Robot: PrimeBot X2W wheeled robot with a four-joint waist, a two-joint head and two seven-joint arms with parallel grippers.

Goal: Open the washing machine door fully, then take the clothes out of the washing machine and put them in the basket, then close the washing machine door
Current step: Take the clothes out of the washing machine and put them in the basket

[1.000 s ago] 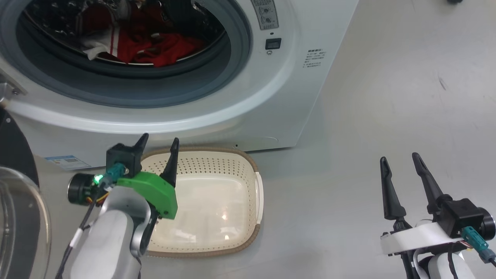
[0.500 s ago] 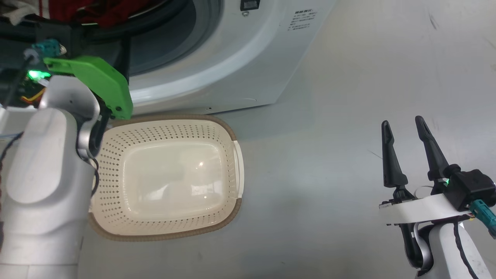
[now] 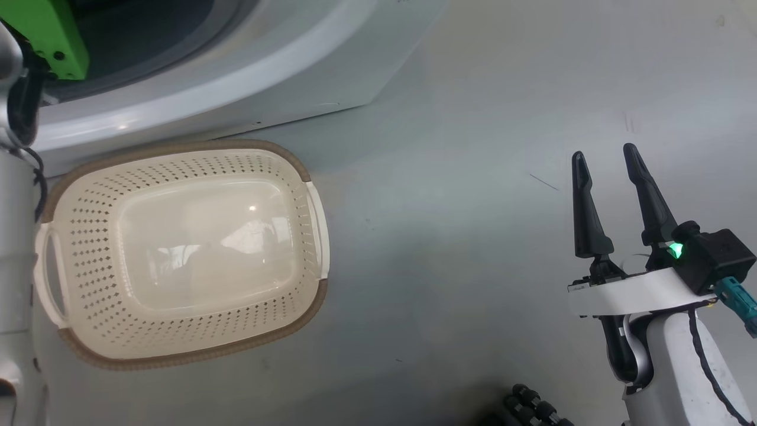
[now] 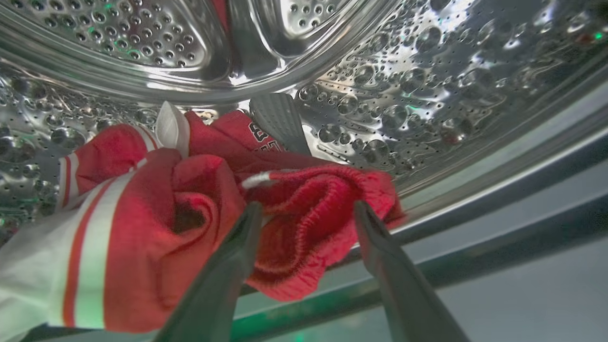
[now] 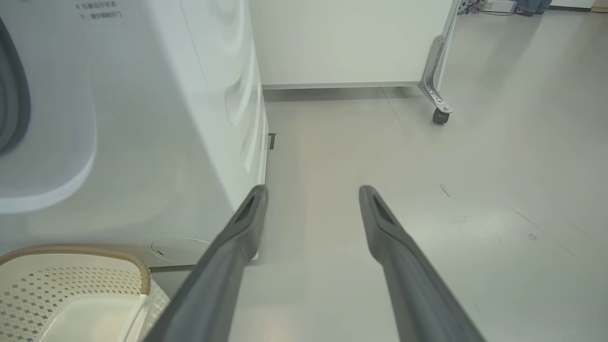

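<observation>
Left wrist view puts you right inside the steel drum (image 4: 427, 85), where the left gripper (image 4: 306, 206) has its two dark fingers spread wide, with nothing pinched. The clothes (image 4: 142, 228) lie heaped just ahead of the tips and off to their left. They are red fabric with white stripes, and a ribbed red fold sits in the gap between the fingers; whether either finger actually touches it, I cannot tell. A grey drum paddle (image 4: 278, 121) rises beyond the heap.

From the head view, the right gripper (image 3: 604, 152) hangs over the grey floor (image 3: 443, 236), its jaws likewise apart and holding nothing. The basket (image 3: 177, 148) sits well away to that gripper's left, its cream floor bare and shiny, with the washing machine (image 3: 236, 89) standing just behind it. The left arm's green bracket (image 3: 50, 35) shows at the port's edge, beyond the basket.

Right wrist view, looking along the parted fingers: the machine's white side lies ahead to the left, a corner of the basket sits low on the left, and a white wheeled cabinet (image 5: 351, 42) stands far ahead — well apart from both
</observation>
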